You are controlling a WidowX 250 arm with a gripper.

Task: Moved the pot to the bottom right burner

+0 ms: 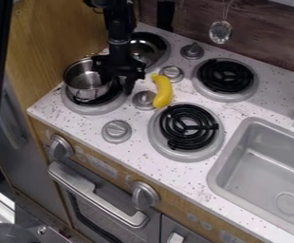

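The small silver pot [85, 93] stands upright on the bottom left burner [94, 109], left of centre on the stove. My gripper [118, 86] is at the pot's right side, pointing down. Its fingers are apart, one at the pot's right rim and the other outside, to the right. The gripper hides part of that rim and of the burner. The bottom right burner [188, 127] has a black coil with nothing on it.
A yellow banana [163, 90] lies between the burners, beside the knobs. A shiny metal dish [151, 46] sits on the top left burner behind the gripper. The top right burner [226, 76] is bare. At the right is a grey sink [263, 166].
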